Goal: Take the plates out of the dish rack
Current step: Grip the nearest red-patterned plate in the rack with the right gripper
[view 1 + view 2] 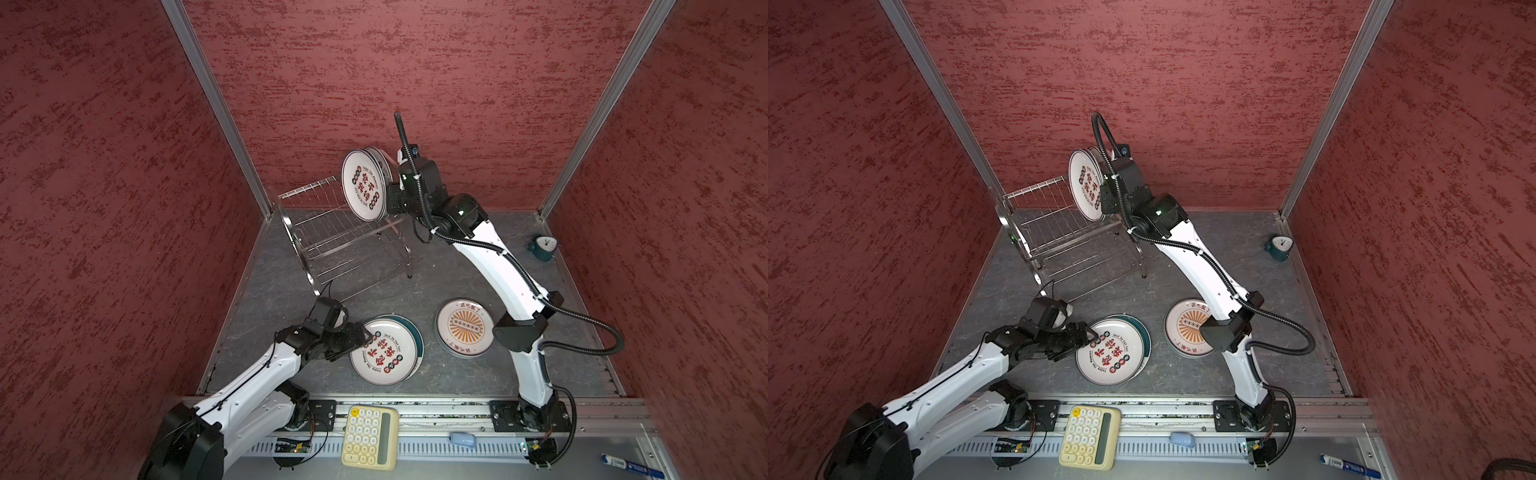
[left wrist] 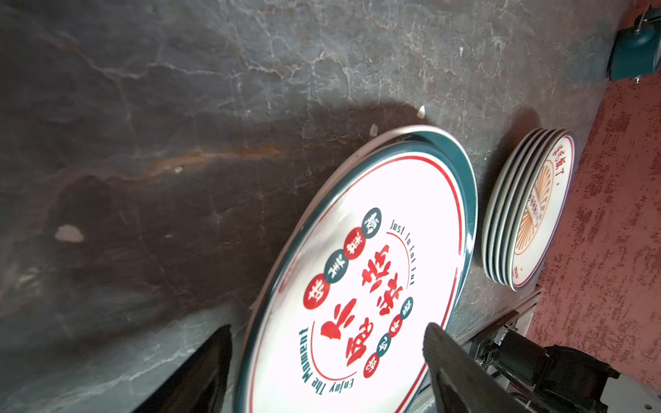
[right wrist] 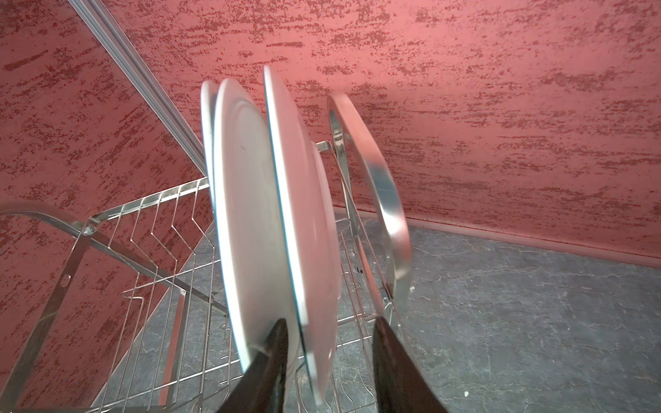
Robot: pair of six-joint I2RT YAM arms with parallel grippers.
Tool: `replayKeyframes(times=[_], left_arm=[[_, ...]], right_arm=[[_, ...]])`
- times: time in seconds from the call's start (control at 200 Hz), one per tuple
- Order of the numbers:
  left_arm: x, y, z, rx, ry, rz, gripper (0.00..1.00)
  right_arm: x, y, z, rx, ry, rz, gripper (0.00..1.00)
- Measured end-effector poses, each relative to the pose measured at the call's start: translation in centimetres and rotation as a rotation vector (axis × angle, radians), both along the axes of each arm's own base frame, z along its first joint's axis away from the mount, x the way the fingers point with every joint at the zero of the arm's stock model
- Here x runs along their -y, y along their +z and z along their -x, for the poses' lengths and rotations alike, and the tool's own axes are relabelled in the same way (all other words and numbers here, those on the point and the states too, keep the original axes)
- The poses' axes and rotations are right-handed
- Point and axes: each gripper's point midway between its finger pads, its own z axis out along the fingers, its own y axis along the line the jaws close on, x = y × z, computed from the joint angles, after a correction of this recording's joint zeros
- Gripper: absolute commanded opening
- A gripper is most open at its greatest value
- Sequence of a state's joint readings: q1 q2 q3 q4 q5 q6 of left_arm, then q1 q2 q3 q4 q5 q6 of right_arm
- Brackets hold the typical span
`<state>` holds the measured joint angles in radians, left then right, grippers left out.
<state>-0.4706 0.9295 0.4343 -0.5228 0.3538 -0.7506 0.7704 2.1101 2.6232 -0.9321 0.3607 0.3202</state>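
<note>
The dish rack (image 1: 332, 241) (image 1: 1054, 237) (image 3: 161, 229) stands at the back of the table, with up to three plates (image 1: 363, 185) (image 1: 1086, 187) upright at its right end. My right gripper (image 3: 331, 330) (image 1: 392, 199) is open and straddles the lower rim of the nearest plate (image 3: 304, 214). One finger sits between that plate and its neighbour (image 3: 246, 214). A plate with red characters (image 1: 384, 351) (image 1: 1108, 353) (image 2: 375, 250) lies on a teal-rimmed one at the front. My left gripper (image 1: 365, 336) (image 1: 1090, 334) (image 2: 327, 343) is open around its edge. A stack of sunburst plates (image 1: 465, 328) (image 1: 1185, 328) (image 2: 529, 211) lies to the right.
A teal alarm clock (image 1: 542, 246) stands at the back right by the wall. On the front ledge lie a yellow calculator (image 1: 369, 436), a small blue object (image 1: 462, 439) and a blue marker (image 1: 627, 463). Red walls close in three sides.
</note>
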Motion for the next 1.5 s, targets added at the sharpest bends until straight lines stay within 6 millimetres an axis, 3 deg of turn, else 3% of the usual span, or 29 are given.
replayKeyframes(times=[0.331,0.481,0.591,0.791,1.017,1.503], left_arm=[[0.0,0.1,-0.1,0.002,0.003,-0.004,0.96],[-0.2,-0.3,-0.2,-0.009,0.008,-0.019,0.97],[-0.2,-0.3,-0.1,-0.012,0.009,-0.022,0.98],[0.1,1.1,-0.5,-0.002,0.004,-0.022,0.99],[0.6,1.9,-0.2,-0.006,-0.009,-0.036,1.0],[1.1,0.8,0.7,-0.053,-0.026,-0.084,0.99]], right_arm=[[-0.9,-3.1,-1.5,-0.029,0.0,0.058,0.34],[-1.0,-2.9,-1.7,-0.017,0.003,0.061,0.27],[-1.1,-2.8,-1.9,-0.005,0.0,0.059,0.17],[-0.5,-2.6,-2.3,0.017,-0.045,0.077,0.08],[0.0,-2.5,-2.6,0.031,-0.068,0.1,0.05],[0.5,-1.9,-2.6,0.054,-0.081,0.127,0.01]])
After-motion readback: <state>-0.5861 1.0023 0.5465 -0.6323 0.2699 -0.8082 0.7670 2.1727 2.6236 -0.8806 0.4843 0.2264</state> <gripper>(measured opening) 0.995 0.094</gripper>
